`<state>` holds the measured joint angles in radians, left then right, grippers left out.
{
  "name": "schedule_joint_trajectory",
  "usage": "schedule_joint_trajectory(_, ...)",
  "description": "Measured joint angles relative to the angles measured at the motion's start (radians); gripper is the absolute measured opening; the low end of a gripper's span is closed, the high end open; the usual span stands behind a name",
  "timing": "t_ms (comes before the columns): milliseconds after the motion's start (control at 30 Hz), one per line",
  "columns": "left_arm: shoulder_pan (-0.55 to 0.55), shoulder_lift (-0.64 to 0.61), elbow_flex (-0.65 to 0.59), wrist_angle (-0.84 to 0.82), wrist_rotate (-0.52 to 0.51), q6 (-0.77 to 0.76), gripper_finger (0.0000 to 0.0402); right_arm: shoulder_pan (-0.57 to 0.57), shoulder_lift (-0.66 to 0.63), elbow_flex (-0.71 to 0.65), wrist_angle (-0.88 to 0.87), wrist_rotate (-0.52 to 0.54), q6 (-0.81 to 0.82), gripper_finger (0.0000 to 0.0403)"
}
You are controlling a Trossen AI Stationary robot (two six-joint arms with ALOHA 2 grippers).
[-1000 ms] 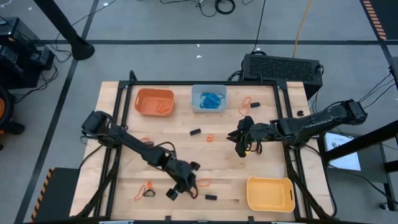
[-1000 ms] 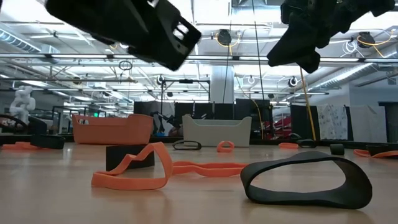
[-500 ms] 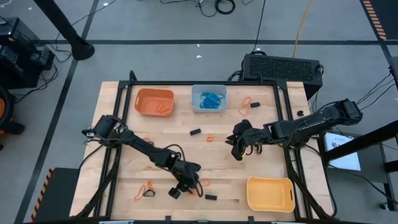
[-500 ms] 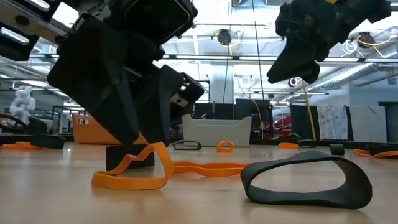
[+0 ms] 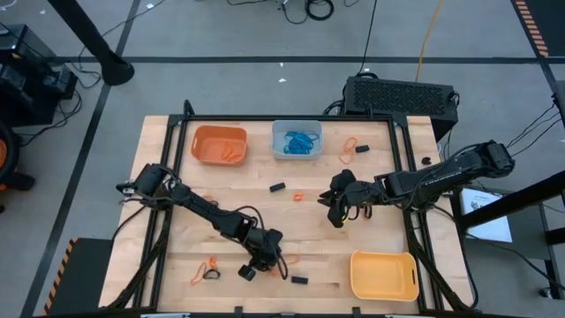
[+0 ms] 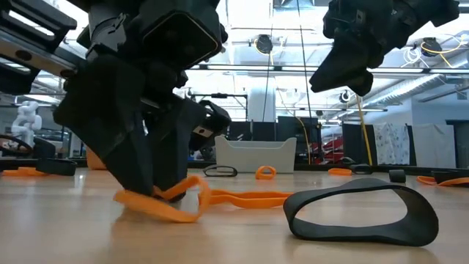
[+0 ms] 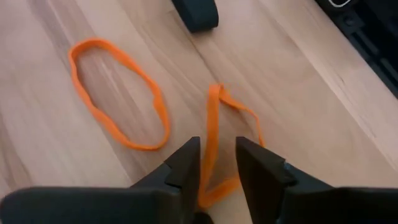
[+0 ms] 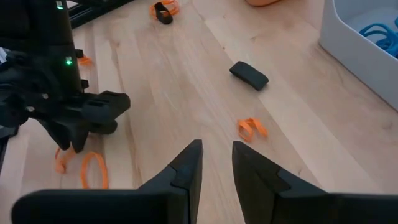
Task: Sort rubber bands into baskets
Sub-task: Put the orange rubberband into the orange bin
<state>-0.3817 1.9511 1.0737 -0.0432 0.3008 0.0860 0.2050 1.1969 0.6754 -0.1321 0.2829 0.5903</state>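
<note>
High view: the left gripper (image 5: 264,260) is down on the table well left of the yellow basket (image 5: 383,274), its parted fingers straddling an orange band (image 7: 214,155) whose long axis runs straight between them. Right gripper (image 5: 339,205), above bare table, hovers narrowly open and empty.

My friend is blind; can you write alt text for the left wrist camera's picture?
Two dark gripper fingers straddle a thin orange rubber band lying twisted on the pale wooden table. Beside it lies a second orange rubber band, spread open, and a black band beyond.
</note>
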Motion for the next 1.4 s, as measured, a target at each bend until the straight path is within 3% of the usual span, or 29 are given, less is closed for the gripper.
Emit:
schedule_joint_trajectory(267,0.001,0.000,0.000,0.007,-0.016,0.000,0.0008,0.000,0.000,0.000,0.000,0.000,-0.002,0.0080)
schedule_joint_trajectory(467,0.001,-0.008,0.062,-0.049,-0.022,0.000,0.0004,0.000,0.000,0.000,0.000,0.000,-0.002,0.0080)
schedule_joint_trajectory(667,0.001,-0.092,0.130,-0.174,-0.026,0.028,0.0003,0.000,0.000,0.000,0.000,0.000,0.000,0.0080)
schedule_joint_trajectory(800,0.004,-0.190,0.132,-0.239,-0.092,0.052,0.0003,0.000,0.000,0.000,-0.002,-0.001,0.000,0.0080)
schedule_joint_trajectory(967,0.037,-0.334,0.132,-0.373,-0.245,0.054,0.0002,0.000,0.000,0.000,-0.001,-0.001,0.000,0.0080)
schedule_joint_trajectory(1200,0.189,-0.508,0.132,-0.630,-0.464,0.060,0.0002,0.000,0.000,0.000,-0.001,-0.001,0.027,0.0080)
schedule_joint_trajectory(1400,0.454,-0.602,0.131,-0.835,-0.516,0.084,0.0002,0.017,0.000,0.000,0.000,-0.001,0.034,0.0080)
